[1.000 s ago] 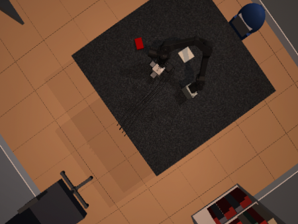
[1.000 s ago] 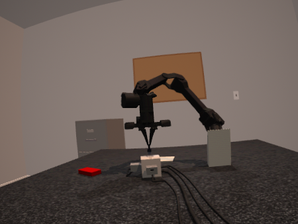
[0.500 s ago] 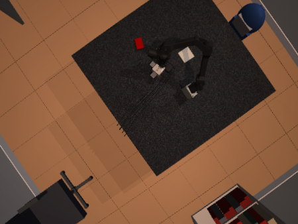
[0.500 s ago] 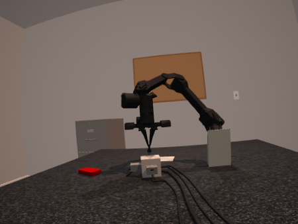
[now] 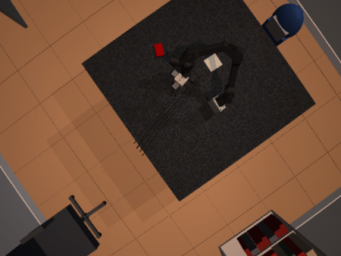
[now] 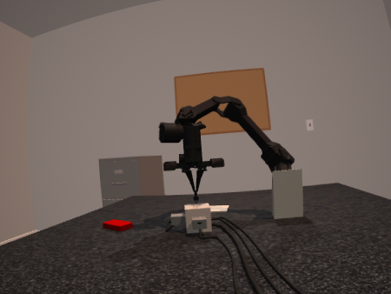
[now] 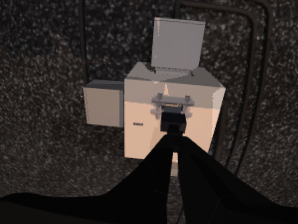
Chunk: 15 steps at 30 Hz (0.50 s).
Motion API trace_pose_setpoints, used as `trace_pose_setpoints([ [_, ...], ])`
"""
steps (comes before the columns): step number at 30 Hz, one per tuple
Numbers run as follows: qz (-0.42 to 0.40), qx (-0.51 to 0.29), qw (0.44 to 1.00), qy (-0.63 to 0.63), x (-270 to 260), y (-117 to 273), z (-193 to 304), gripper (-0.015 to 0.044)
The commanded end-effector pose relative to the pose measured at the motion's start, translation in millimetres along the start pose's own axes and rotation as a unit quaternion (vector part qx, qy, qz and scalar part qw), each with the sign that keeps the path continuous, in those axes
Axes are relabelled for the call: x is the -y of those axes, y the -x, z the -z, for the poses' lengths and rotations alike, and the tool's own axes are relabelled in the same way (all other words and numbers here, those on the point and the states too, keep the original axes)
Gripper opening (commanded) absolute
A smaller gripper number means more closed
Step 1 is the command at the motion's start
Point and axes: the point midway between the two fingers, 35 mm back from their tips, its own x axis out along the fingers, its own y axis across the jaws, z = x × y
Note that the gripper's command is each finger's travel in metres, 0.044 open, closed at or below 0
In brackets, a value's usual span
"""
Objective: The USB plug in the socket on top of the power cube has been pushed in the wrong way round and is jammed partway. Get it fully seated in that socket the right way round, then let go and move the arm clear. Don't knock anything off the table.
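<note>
The white power cube stands on the dark table, with a metal-framed socket on its top. My gripper points straight down over the cube and is shut on the small dark USB plug. The plug hangs right over the top socket, close to the cube's top. I cannot tell whether it touches the socket. In the overhead view the arm hides the plug.
Grey plug bodies stick out of the cube's sides. Black cables run from the cube to the table's front edge. A red block lies to the left. A white flat pad lies behind the cube. The arm's pedestal stands to the right.
</note>
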Motion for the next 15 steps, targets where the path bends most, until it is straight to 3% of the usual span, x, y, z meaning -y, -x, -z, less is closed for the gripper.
trace_pose_setpoints([
  [1, 0.001, -0.001, 1.0, 0.003, 0.4, -1.4, 0.3, 0.0],
  [15, 0.001, -0.001, 1.0, 0.003, 0.4, -3.1, 0.2, 0.0],
])
